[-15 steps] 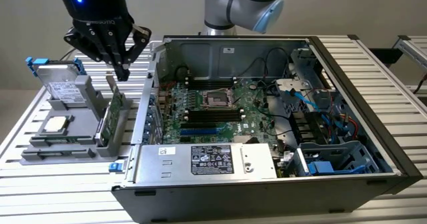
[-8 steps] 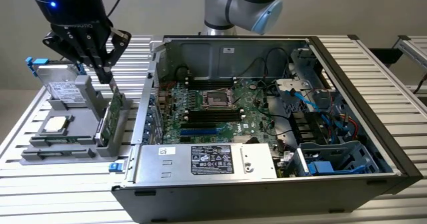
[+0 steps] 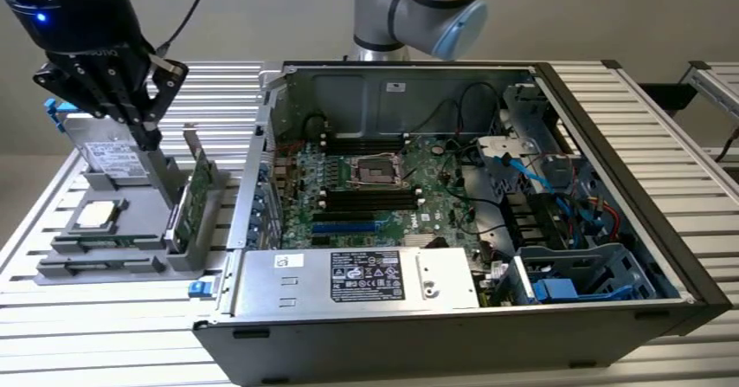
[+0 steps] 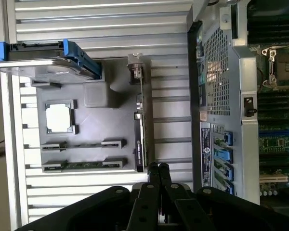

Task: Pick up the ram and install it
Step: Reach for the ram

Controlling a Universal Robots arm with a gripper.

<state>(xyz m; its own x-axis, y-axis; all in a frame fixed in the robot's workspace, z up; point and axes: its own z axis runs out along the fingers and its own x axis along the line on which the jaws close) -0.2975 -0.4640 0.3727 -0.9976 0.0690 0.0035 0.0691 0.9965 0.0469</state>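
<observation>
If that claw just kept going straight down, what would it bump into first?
Probably the gray parts holder, close beside the upright green card; the shut gripper hangs above them, though depth is unclear.

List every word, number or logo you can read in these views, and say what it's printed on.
Dell logo: on the motherboard and the rear-panel strip label.
Gripper body: part of a name, looks like Robotiq.
Power supply label: print too small.
Hard drive label: blurred.
White sticker inside the case: too small.
Strip label on its rear panel: other print blurred.
</observation>
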